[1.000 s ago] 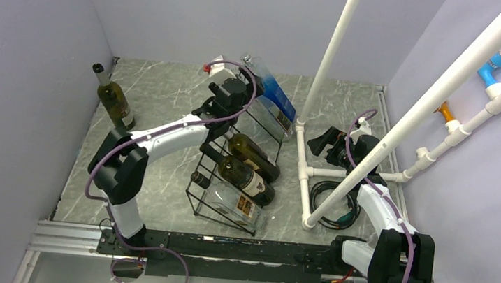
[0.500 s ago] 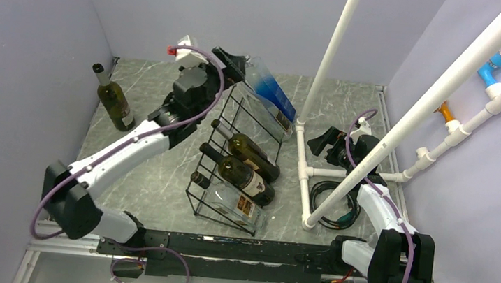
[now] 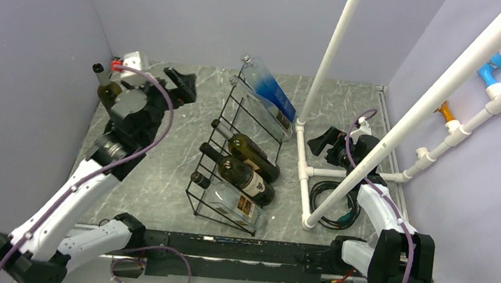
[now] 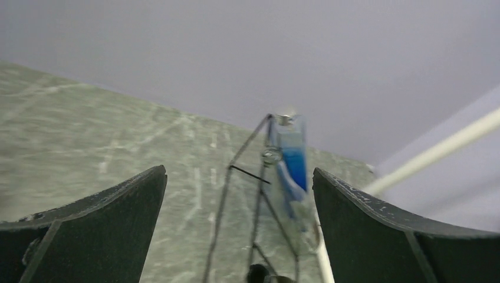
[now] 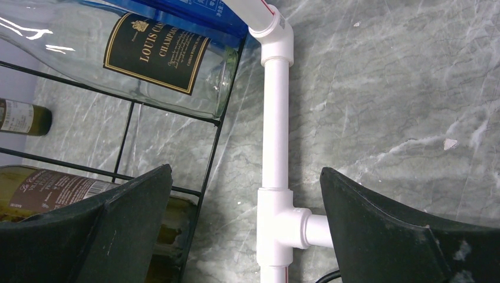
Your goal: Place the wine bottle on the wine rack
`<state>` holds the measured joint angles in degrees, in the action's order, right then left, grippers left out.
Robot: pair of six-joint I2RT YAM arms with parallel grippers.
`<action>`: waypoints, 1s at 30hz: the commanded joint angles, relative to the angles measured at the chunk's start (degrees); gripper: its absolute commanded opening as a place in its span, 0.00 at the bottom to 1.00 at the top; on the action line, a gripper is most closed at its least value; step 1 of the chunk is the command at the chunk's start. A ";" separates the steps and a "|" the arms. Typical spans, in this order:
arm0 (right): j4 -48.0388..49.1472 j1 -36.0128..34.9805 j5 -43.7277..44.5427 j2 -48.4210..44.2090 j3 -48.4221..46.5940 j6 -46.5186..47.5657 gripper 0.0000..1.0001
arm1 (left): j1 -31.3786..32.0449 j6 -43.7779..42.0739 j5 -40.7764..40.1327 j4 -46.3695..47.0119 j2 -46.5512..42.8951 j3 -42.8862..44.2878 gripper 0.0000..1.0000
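A dark green wine bottle stands upright at the far left of the table, its body partly hidden behind my left wrist. The black wire wine rack lies in the middle and holds a blue-and-clear bottle, two dark bottles and two clear bottles. My left gripper is open and empty, raised between the standing bottle and the rack. In the left wrist view it looks at the rack and the blue bottle. My right gripper is open and empty.
A white PVC pipe frame stands right of the rack, with a tall post and a slanted bar. In the right wrist view my open gripper straddles its tee, beside the rack wire. Black cable lies inside the frame. Walls close in all round.
My left arm has swung left from the rack's far end to beside the standing bottle, its gripper open throughout. The right arm has not moved.
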<state>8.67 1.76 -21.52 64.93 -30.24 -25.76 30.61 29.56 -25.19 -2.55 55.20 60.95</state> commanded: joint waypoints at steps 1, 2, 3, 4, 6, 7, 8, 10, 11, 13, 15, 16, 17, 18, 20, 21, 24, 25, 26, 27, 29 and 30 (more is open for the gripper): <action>1.91 -0.18 -0.27 -0.69 -0.95 -0.23 1.00 | -6.02 -6.02 -0.66 -8.06 -7.32 -0.54 1.00; 1.82 -0.25 -0.50 -0.88 -1.04 -0.45 1.00 | -7.54 -7.14 -0.06 -8.66 -8.65 -0.65 1.00; 1.65 -0.23 -0.67 -1.04 -1.13 -0.63 1.00 | -8.94 -8.41 0.04 -9.27 -9.94 -0.61 1.00; 1.54 -0.22 -0.90 -1.27 -1.14 -0.84 1.00 | -10.02 -9.64 -0.60 -9.95 -10.80 -0.46 0.99; 0.87 -0.19 -1.31 -1.73 -1.45 -1.29 1.00 | -11.47 -11.82 -3.69 -10.97 -11.39 0.05 0.99; 0.47 -0.19 -1.67 -2.10 -1.65 -1.39 1.00 | -12.20 -12.57 -5.68 -11.63 -11.36 0.43 1.00; -0.10 -0.18 -1.79 -2.42 -1.97 -1.47 1.00 | -12.64 -13.37 -8.76 -12.10 -11.14 0.92 1.00; -1.55 -0.18 -1.71 -3.52 -2.80 -1.36 1.00 | -13.74 -15.33 -12.46 -12.58 -10.16 1.91 1.00; -2.56 -0.22 -1.54 -4.11 -3.14 -1.20 1.00 | -14.38 -15.86 -13.97 -12.84 -9.51 2.53 1.00; -4.27 -0.18 -1.43 -5.40 -3.77 -0.93 1.00 | -15.75 -15.99 -15.46 -13.05 -8.14 3.37 0.99; -5.75 -0.18 -1.08 -6.54 -4.15 -0.19 1.00 | -17.28 -15.19 -15.12 -12.60 -6.59 3.67 0.99; -6.54 -0.18 -0.70 -7.20 -4.21 0.16 1.00 | -18.20 -14.46 -14.69 -12.52 -5.72 3.90 1.00; -6.87 -0.22 0.00 -7.69 -4.09 0.59 1.00 | -19.05 -13.64 -14.29 -12.48 -4.73 4.18 1.00; -7.05 -0.19 0.59 -8.10 -3.90 1.05 1.00 | -19.88 -13.14 -14.13 -12.17 -3.58 4.42 1.00; -7.37 -0.19 1.67 -8.35 -3.53 1.97 1.00 | -22.00 -12.45 -13.56 -11.79 -0.99 5.36 1.00; -7.59 -0.23 2.11 -8.32 -3.40 2.36 1.00 | -23.32 -11.74 -13.30 -13.10 0.71 6.55 0.99; -7.07 -0.12 2.51 -8.03 -2.92 2.59 1.00 | -28.04 -8.69 -11.69 -18.08 6.93 11.65 1.00; -6.52 -0.16 2.26 -7.93 -2.64 2.49 1.00 | -29.31 -8.42 -11.41 -18.36 8.43 12.36 1.00; -6.00 -0.11 2.00 -7.75 -2.25 2.43 1.00 | -30.28 -8.57 -10.74 -18.16 9.84 12.86 0.99; -5.65 -0.14 1.97 -7.42 -2.06 2.39 1.00 | -32.06 -8.70 -9.76 -17.91 11.05 13.14 1.00; -4.91 -0.13 1.72 -6.53 -1.68 2.17 1.00 | -33.81 -9.26 -8.31 -16.40 13.35 13.30 0.99; -4.34 -0.09 1.53 -6.13 -1.52 2.04 1.00 | -34.26 -9.83 -7.10 -15.40 14.34 13.20 1.00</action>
<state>1.39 1.72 -20.03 57.58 -31.88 -24.45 -1.23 19.42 -35.86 -18.85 67.22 72.27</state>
